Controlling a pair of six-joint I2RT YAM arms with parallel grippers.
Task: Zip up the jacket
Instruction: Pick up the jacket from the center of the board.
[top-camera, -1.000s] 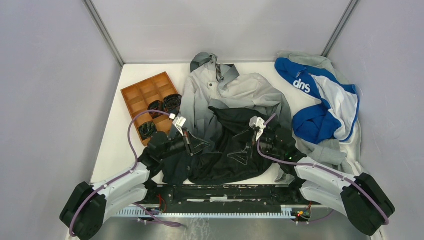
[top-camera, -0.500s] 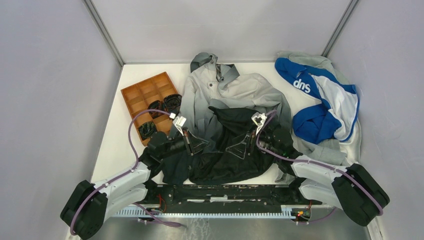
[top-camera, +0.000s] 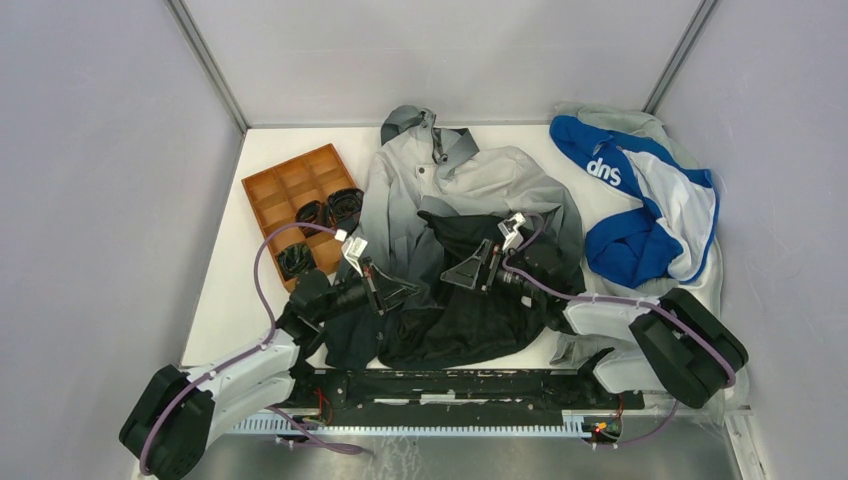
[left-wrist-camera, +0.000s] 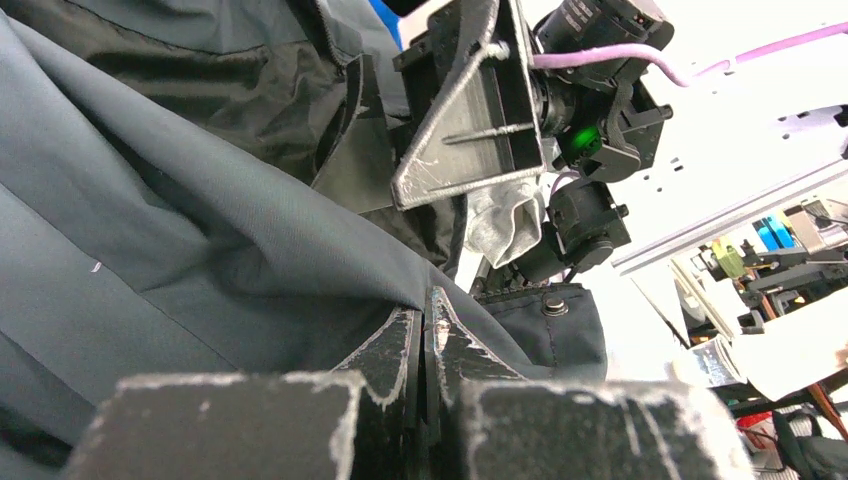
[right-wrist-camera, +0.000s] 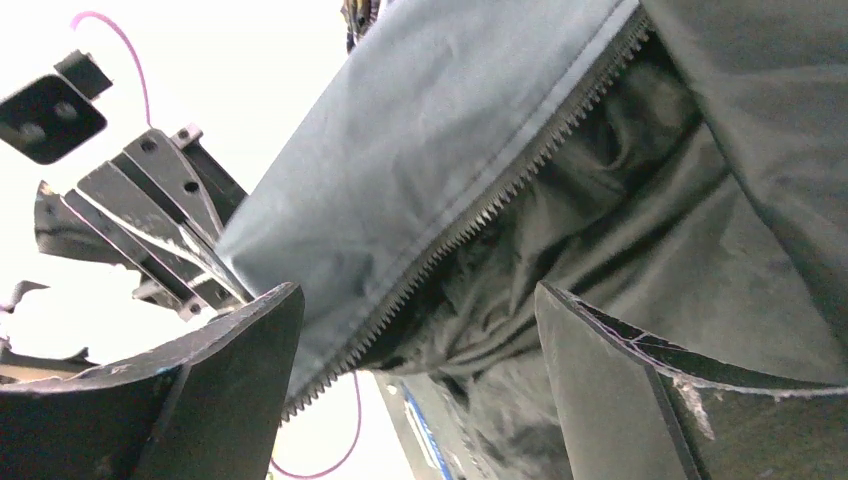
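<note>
right gripper now further up and left over the dark front of the jacket, closer to the left gripper, right arm's elbow swung inward

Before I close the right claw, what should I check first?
1. Left claw clamped on jacket fabric: ok.
2. Right claw open: ok.
3. Zipper teeth lying inside the right claw's opening: ok.
4. Zipper slider located: cannot tell, no view shows it.
5. Jacket front zipped: not ok, it lies open.
</note>
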